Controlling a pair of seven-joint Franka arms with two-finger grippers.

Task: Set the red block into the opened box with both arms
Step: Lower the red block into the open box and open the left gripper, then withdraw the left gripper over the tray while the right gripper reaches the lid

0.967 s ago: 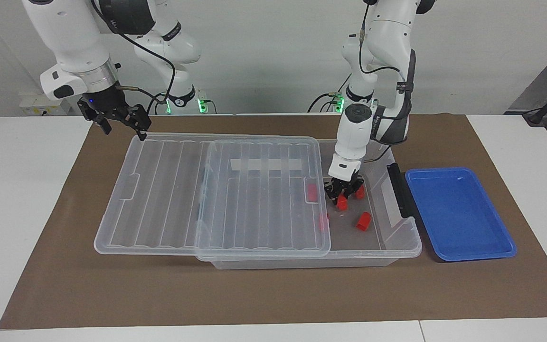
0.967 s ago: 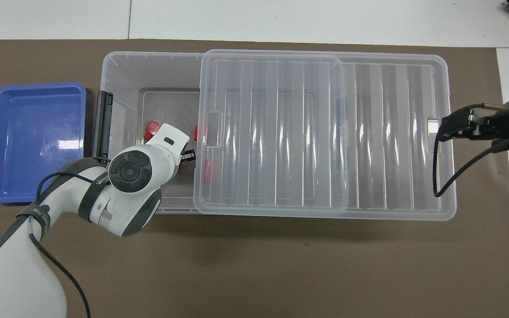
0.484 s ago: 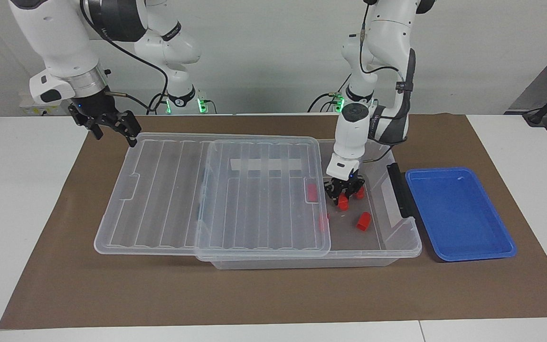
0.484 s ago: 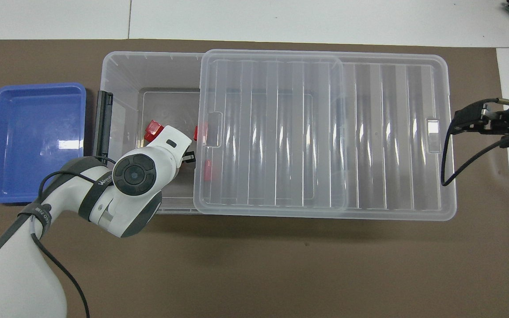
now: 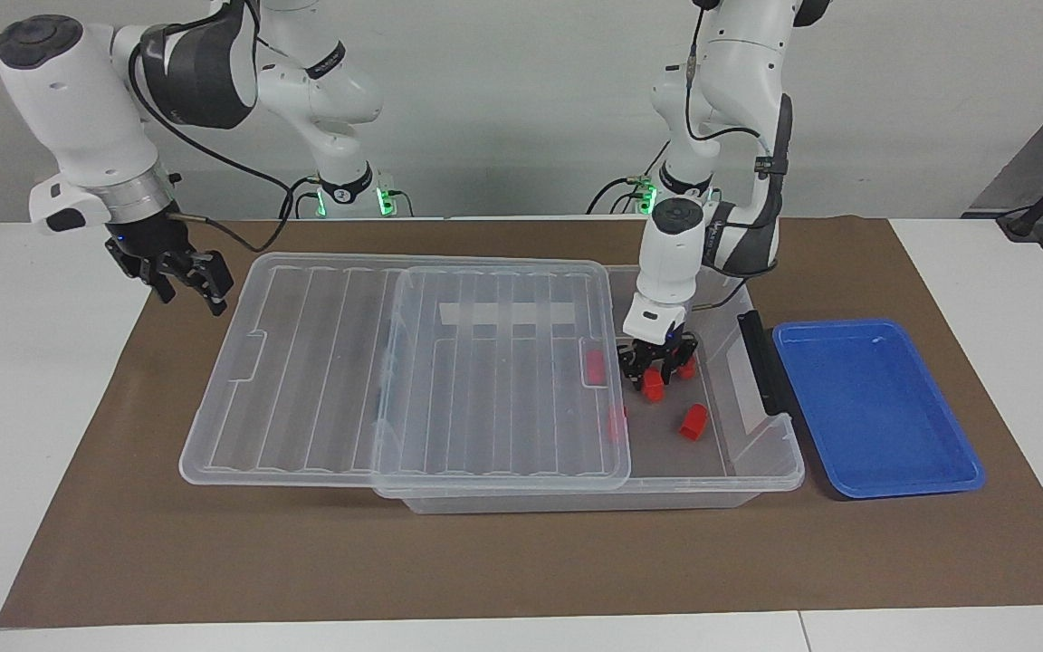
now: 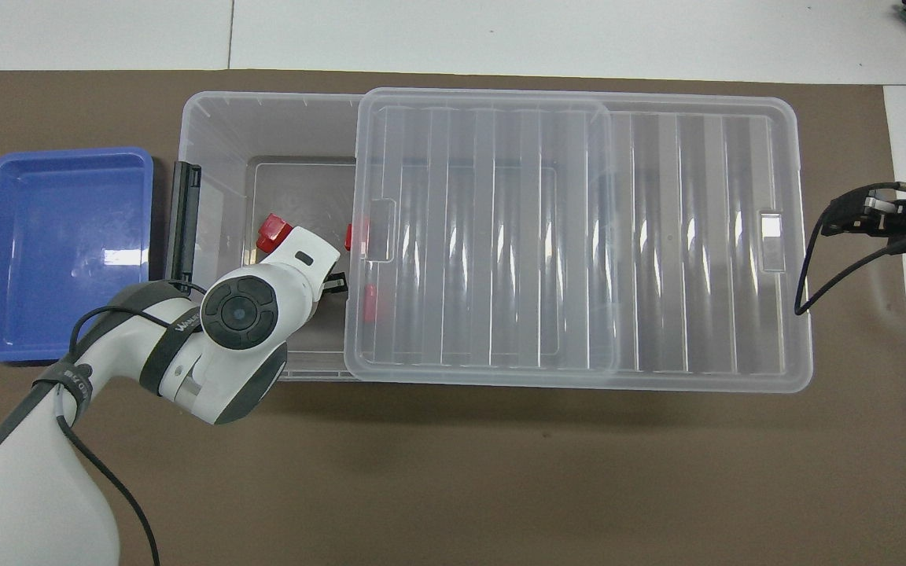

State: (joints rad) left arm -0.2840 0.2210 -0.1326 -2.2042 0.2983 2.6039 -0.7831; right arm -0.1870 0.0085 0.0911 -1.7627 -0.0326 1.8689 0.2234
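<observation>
The right arm's black gripper (image 5: 188, 292) hangs over the brown table mat (image 5: 485, 561), just off the edge of the clear ribbed plastic lid (image 5: 395, 362) at the right arm's end of the table and touching nothing; whether it is open or closed cannot be told. This arm looks to be moving. The lid lies flat across the large clear plastic storage box (image 5: 712, 493), slid toward the right arm's end so that it overhangs there and leaves the box uncovered at the left arm's end. Two small red plastic blocks show dimly through the lid's edge (image 5: 595, 366) (image 5: 616, 424). In the uncovered part, the left arm's black gripper (image 5: 654, 376) points straight down inside the box with the task's small bright red block (image 5: 654, 389) directly beneath it, low over the box floor; whether it grips the block or has let go cannot be told, nor which way the block's long axis runs. Another red block (image 5: 686, 366) sits just beside the gripper, nearer to the robots, and one more (image 5: 693, 422) lies farther from them on the box floor. The block is therefore already within the box and right under the left gripper, well apart from the right one, so any lift away falls to the left arm, going straight up. A dark grey latch (image 5: 761, 362) edges the box's end, and just beside it lies a shallow blue plastic tray (image 5: 902, 484).
</observation>
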